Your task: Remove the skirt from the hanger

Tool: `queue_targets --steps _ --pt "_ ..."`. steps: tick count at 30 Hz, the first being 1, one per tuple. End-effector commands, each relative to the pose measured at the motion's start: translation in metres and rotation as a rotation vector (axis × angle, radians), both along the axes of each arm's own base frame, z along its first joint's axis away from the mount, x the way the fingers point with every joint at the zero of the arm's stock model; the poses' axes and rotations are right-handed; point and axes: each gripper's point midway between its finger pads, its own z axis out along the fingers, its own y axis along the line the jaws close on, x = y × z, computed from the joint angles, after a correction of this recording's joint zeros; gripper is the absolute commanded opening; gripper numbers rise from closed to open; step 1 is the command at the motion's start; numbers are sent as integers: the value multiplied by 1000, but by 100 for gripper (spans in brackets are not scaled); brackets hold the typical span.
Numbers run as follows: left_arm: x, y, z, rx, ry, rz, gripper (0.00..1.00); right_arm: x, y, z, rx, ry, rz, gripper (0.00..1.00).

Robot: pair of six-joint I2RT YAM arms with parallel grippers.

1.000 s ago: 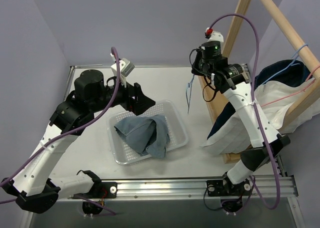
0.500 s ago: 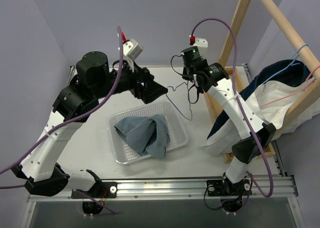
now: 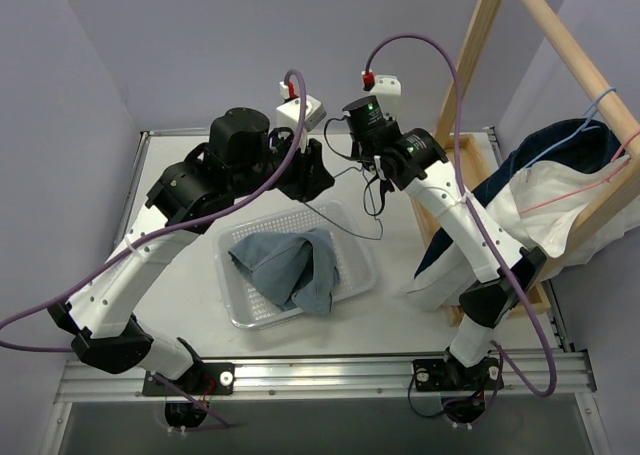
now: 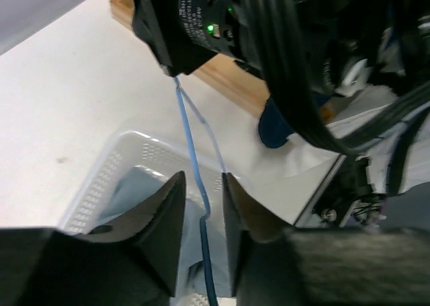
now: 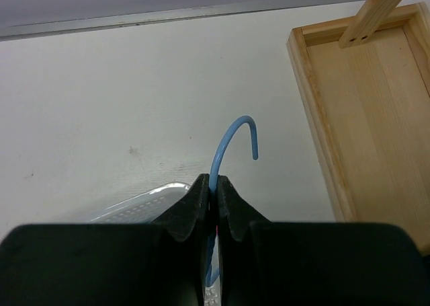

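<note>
Top: white desk (image 3: 400,310), lavender walls. One wooden rack (image 3: 570,50) at right, clothes (image 3: 560,205) draped over it. One basket (image 3: 245,320) with one grey-blue skirt (image 3: 290,265) heaped inside.

Left wrist: left fingers (image 4: 203,218) parted, with one blue wire hanger (image 4: 190,144) passing between them.

Right wrist: right fingers (image 5: 209,198) clamped on the hanger's neck, the hook clear above them.

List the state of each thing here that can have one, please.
right gripper: shut on the hanger, below its hook.
left gripper: open, one finger on each side of the hanger wire.
hanger: bare, held in the air.
skirt: off the hanger, crumpled in the basket.
</note>
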Motion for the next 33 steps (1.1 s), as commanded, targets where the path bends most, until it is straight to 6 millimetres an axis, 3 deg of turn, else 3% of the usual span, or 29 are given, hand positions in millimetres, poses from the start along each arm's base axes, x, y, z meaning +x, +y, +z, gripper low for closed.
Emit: queue_targets --steps 1,2,3,4,5,6,9,12,16,19,23,26,27,29,30,33 --pt "10 14 7 44 -49 75 33 -11 -10 31 22 -66 -34 0" --pt "10 13 5 51 -46 73 23 -13 -8 31 25 -65 -22 0" --pt "10 12 3 56 -42 68 6 -16 -8 36 33 -71 -13 0" --pt "10 12 3 57 -44 67 3 -19 -7 37 35 -68 -2 0" --pt "11 10 1 52 -48 65 2 -21 -7 38 37 -66 11 8" --pt "11 10 2 46 -51 61 2 -25 -4 42 44 -64 48 31" --pt "9 14 3 36 -68 66 2 -36 -8 54 62 -72 78 65" --pt "8 16 5 32 -83 69 2 -52 -22 70 92 -102 64 77" --pt "7 18 11 9 -104 68 2 -75 -36 94 153 -143 78 81" --pt "6 18 22 -25 -133 65 2 -101 -37 122 246 -187 161 81" --pt "11 12 46 -85 -202 56 2 -148 -46 179 430 -320 285 78" --pt "16 4 66 -147 -260 40 2 -175 -50 219 554 -428 363 68" --pt "18 -2 69 -162 -269 26 2 -195 -54 240 614 -487 425 56" --pt "23 -9 84 -220 -303 22 2 -223 -63 258 671 -549 494 32" --pt "25 -13 89 -241 -310 10 2 -234 -61 263 690 -557 539 4" --pt "28 -32 106 -328 -339 -44 2 -262 -63 258 701 -541 635 0"
